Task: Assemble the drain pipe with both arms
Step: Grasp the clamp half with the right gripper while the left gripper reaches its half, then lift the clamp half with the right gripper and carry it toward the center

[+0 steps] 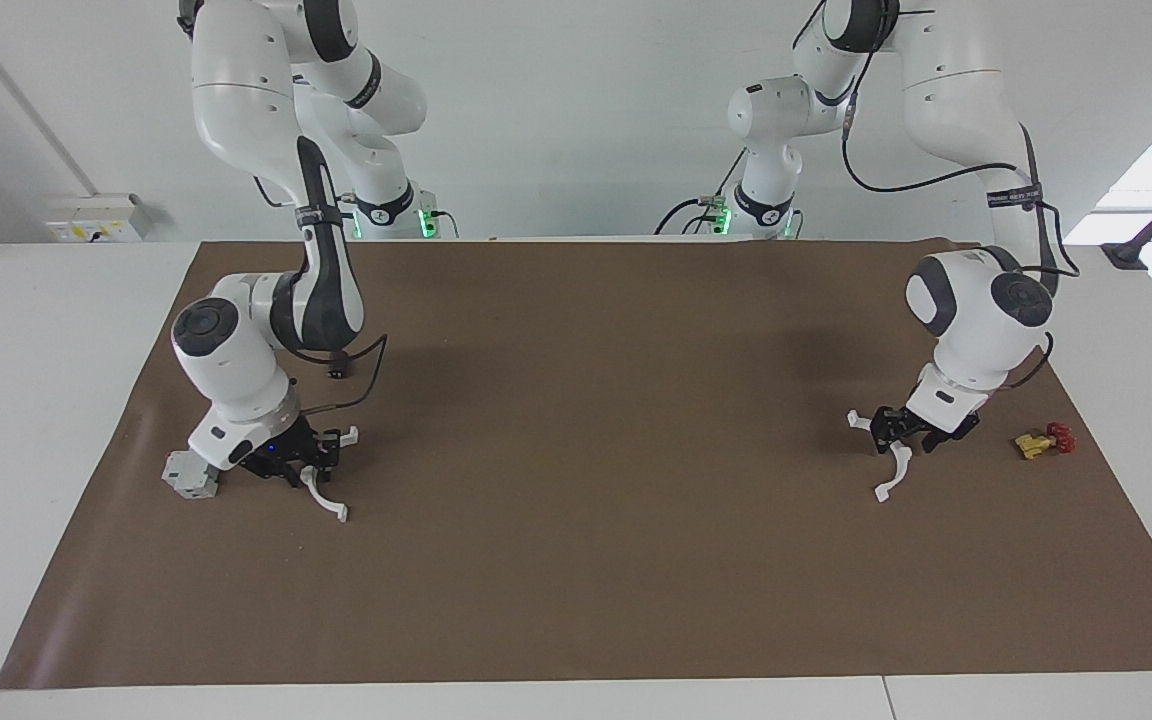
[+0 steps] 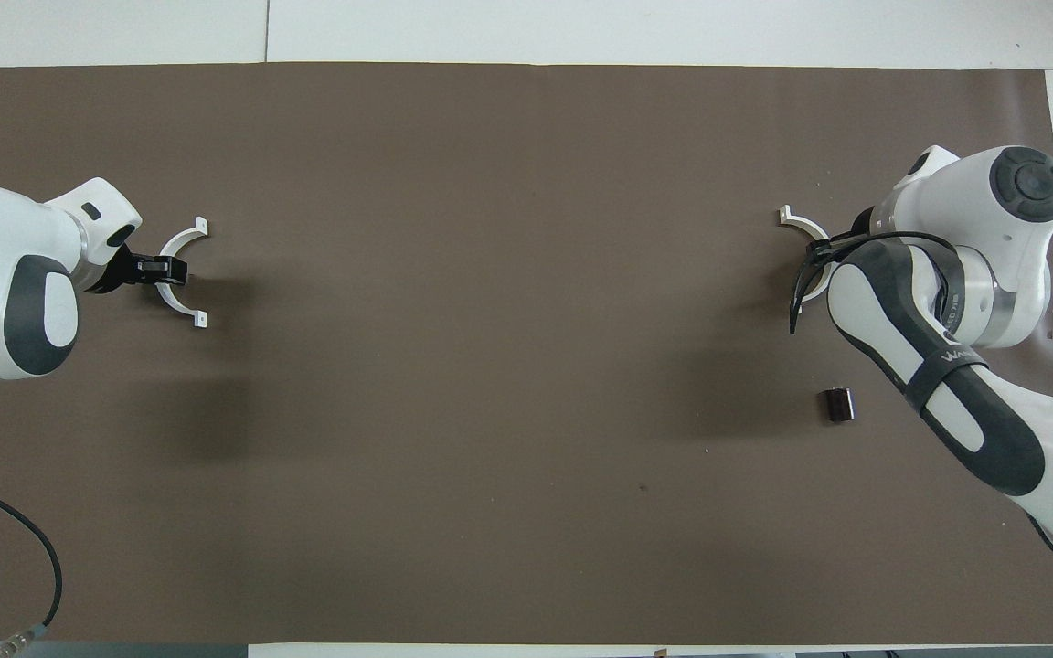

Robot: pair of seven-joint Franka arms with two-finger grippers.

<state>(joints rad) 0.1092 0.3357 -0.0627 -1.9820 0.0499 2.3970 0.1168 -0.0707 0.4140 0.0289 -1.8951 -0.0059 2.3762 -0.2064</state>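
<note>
The drain pipe lies as two separate white half-rings on the brown mat. One half-ring (image 1: pixel 896 472) is at the left arm's end; my left gripper (image 1: pixel 886 432) is low over its middle and closing on its band. It also shows in the overhead view (image 2: pixel 181 236) with the left gripper (image 2: pixel 172 269) across it. The other half-ring (image 1: pixel 322 496) is at the right arm's end, with my right gripper (image 1: pixel 304 462) down at its middle. In the overhead view both ends of this half-ring (image 2: pixel 796 219) show; the right arm hides the gripper.
A grey boxy block (image 1: pixel 190 478) sits beside the right gripper, toward the mat's edge. A small yellow-and-red valve (image 1: pixel 1041 440) lies beside the left gripper, toward the mat's edge. A black cable hangs from the right arm; a small dark block lies apart on the mat.
</note>
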